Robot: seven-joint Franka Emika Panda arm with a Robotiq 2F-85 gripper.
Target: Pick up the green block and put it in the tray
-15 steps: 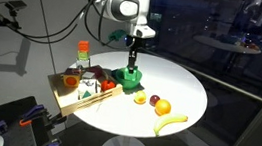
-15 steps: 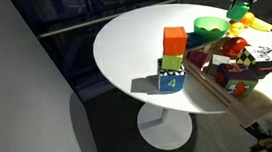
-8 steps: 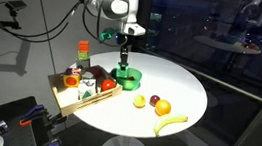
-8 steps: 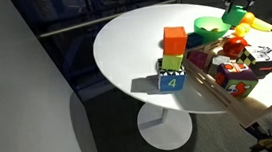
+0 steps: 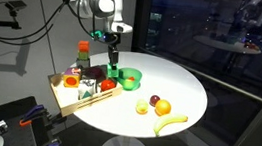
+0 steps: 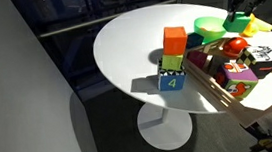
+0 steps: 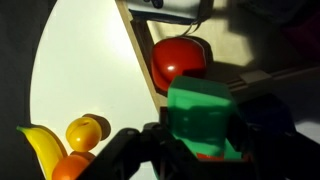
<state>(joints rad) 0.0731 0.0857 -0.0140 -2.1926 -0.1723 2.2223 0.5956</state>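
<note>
Now the tool (image 5: 112, 69) pinches the green block (image 7: 205, 115) over the wooden tray (image 7: 140, 55).

Green block (image 7: 205, 120): small teal-green cube, plain faces, level. Held in the air by the gripper (image 7: 200, 146), fingers tight on two opposite sides, above the tray's short end toward the worktop's middle.

Tray (image 5: 79, 104): shallow light-wood rectangle with low walls, flat at the round white worktop's edge, already part-filled.
</note>
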